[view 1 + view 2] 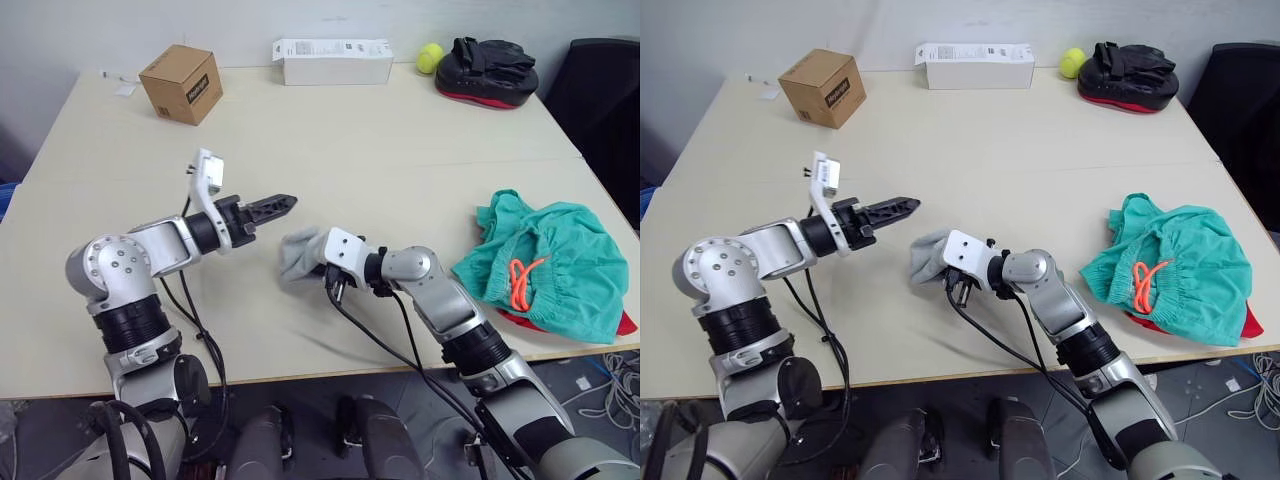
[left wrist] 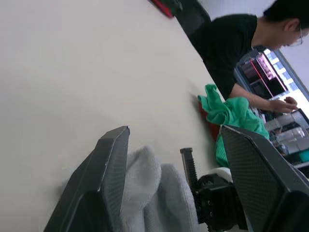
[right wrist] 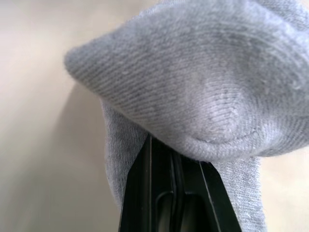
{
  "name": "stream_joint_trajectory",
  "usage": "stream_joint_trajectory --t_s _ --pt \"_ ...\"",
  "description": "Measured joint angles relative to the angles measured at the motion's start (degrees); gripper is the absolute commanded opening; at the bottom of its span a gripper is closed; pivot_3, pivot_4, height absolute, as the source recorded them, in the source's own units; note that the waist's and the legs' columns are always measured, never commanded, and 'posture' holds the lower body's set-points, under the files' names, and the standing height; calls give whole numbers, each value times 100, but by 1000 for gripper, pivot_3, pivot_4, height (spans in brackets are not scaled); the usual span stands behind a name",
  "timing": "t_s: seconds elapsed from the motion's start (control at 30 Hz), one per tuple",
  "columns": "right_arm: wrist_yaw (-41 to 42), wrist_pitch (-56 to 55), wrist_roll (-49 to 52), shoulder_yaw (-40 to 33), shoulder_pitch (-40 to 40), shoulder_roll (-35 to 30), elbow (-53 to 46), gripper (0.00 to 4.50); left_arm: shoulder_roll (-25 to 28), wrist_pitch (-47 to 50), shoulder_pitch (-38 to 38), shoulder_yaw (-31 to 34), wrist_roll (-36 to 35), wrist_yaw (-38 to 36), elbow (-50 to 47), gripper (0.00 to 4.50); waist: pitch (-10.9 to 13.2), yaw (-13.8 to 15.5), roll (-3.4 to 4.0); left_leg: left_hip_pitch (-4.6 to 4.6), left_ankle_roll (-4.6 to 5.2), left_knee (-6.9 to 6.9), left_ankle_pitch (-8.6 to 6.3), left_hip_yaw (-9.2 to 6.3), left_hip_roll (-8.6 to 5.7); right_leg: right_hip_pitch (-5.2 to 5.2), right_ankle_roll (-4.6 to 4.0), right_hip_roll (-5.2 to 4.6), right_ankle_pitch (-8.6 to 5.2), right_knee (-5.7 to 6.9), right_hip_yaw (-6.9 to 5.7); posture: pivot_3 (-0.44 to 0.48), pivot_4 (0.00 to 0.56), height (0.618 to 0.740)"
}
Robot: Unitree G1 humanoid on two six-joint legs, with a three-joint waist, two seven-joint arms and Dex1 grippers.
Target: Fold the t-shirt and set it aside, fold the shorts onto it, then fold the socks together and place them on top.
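- The right tool [image 1: 938, 268] is nearest, clamped on the bunched grey socks [image 1: 300, 254], which drape over its fingers just above the bench [image 1: 330, 150] near its front edge.
- The left tool [image 1: 272, 207] hangs empty just beside the socks, fingers spread apart in its wrist view and not touching them.
- Well off to the right lie the shorts [image 1: 545, 262], teal with an orange drawstring, resting on the t-shirt [image 1: 622, 325], of which only a red sliver shows beneath.
- Judged from this, shirt and shorts are already stacked, though rumpled; what is left is finishing the sock fold and carrying the pair onto that pile.
- A person [image 2: 241, 43] stands past the bench's right side.
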Motion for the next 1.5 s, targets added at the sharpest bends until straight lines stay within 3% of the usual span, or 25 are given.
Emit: stream_joint_trajectory --t_s 0.07,0.17,0.3,0.4,0.43,0.83,1.13,1.37,1.5 --pt "6 1 0 -1 -4 -1 0 0 114 -98 80 66 7 68 -3 3151 0 0 0 0 0 -1 0 0 0 0 0 0 0 -1 0 0 150 740" --pt "32 1 0 -1 -8 -14 0 0 513 -545 510 -350 204 24 -161 2523 0 -3 0 2 -2 -8 -1 1 -1 0 0 0 0 -4 1 0 150 740" --pt "45 2 -1 -17 -14 -53 1 0 1011 -1341 1187 -1584 612 -404 -261 1201 0 16 0 4 -8 -23 3 1 -3 0 -1 -1 0 -12 2 0 150 740" --pt "46 4 0 -21 -16 -55 1 0 1046 -1781 1303 -2268 779 -664 -367 174 0 15 0 2 -7 -23 4 1 -4 0 -1 -2 0 -17 2 0 150 740" --pt "49 4 0 -20 -16 -55 1 0 1060 -1926 1303 -2429 833 -726 -376 38 0 9 1 3 -7 -26 4 1 -4 0 -1 -2 0 -17 2 0 150 740" --pt "46 4 0 -21 -16 -57 1 0 1224 -2154 1088 -2727 841 -1054 -492 38 0 3 0 4 16 -36 20 1 -3 -2 -1 -2 0 -18 0 0 150 740" --pt "40 9 -12 -33 -6 -82 -2 0 1221 -2771 839 -4091 1535 -1310 -288 38 0 8 1 5 23 -37 26 1 -4 -2 -1 -1 0 -19 0 0 150 740" --pt "42 252 22 -107 212 -340 -468 0 1270 -2977 761 -4300 1740 -1604 -128 38 0 46 1 1 31 -37 27 0 -5 0 -1 -4 0 -31 0 0 150 740" --pt "151 614 197 -399 380 -889 -934 0 1252 -3056 712 -4368 1843 -1676 -43 38 1 104 2 -3 38 -41 29 0 -5 -1 -1 -4 0 -42 -2 0 150 740"
